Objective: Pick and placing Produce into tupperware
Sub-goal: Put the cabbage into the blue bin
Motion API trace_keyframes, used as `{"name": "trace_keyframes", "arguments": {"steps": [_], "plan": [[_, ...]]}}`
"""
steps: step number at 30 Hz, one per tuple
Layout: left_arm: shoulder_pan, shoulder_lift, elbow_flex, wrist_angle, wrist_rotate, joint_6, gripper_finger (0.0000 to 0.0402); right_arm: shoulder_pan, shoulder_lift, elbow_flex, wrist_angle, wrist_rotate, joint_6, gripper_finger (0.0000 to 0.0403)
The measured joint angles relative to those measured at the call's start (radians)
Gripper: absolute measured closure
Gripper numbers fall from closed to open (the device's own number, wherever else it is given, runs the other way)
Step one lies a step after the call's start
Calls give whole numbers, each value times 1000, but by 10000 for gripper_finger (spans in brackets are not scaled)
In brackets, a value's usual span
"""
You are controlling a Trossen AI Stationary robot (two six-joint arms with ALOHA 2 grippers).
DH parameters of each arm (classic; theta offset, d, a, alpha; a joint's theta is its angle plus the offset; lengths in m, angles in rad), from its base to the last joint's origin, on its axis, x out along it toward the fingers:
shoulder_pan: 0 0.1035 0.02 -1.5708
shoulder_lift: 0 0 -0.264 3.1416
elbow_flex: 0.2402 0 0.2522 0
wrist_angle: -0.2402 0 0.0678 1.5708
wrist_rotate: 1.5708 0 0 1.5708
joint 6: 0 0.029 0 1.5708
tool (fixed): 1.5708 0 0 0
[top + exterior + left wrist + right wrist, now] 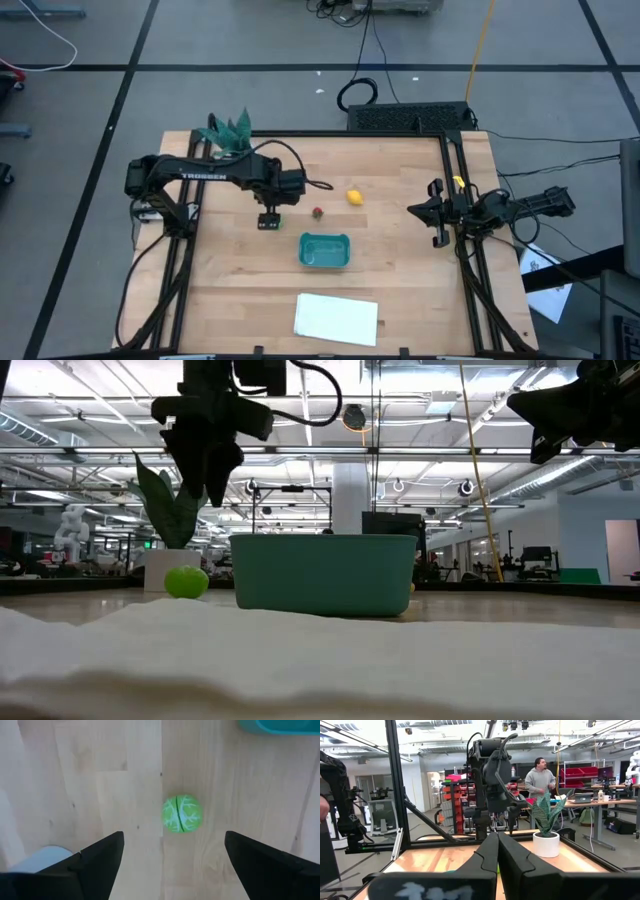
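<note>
- A white sheet [336, 318] lies nearest the camera, flat at the near edge of the wooden surface [400, 260].
- Just beyond it sits the teal tub [325, 250], upright, and as far as the overhead view shows, with nothing inside.
- The red piece [318, 212] rests on the surface just beyond the tub, apart from it.
- The lemon [354, 197] lies a little farther and to the right of the red piece.
- The green ball [182, 813] lies on the bare wood to the left of the tub, under the left gripper; in the overhead view it is hidden by that gripper, though the level view shows it [186, 581] beside the tub.
- The left gripper [269, 220] hangs above the green ball, pointing down, its fingers [95, 865] spread wide on either side of it and not touching it.
- The right gripper [437, 213] waits at the right edge of the surface, raised, its fingers [490, 855] pressed together with nothing between them.
- A potted plant [226, 131] stands at the far left corner.
- A person [540, 779] stands in the room beyond the surface.
</note>
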Motion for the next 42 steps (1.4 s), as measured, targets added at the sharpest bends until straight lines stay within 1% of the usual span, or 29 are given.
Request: {"name": "trace_keyframes", "arguments": {"steps": [3,7,12,19,26,30,34,42], "plan": [[3,0,-16,32,44,-9,48,0,0,0,0,0,0,403],[2,0,-39,74,69,-63,48,0,0,0,0,0,-1,403],[-3,0,-97,115,101,-121,48,0,0,0,0,0,-2,403],[-38,0,-177,182,102,-91,48,0,0,0,-4,0,-2,403],[-53,0,-194,228,96,-90,48,0,0,0,-3,0,-1,403],[-50,0,-211,246,63,-97,48,0,0,0,-3,0,-1,403],[-42,0,-229,277,64,-112,48,0,0,0,-3,0,-1,403],[-35,0,-256,283,65,-130,48,0,0,0,-3,0,-1,403]]}}
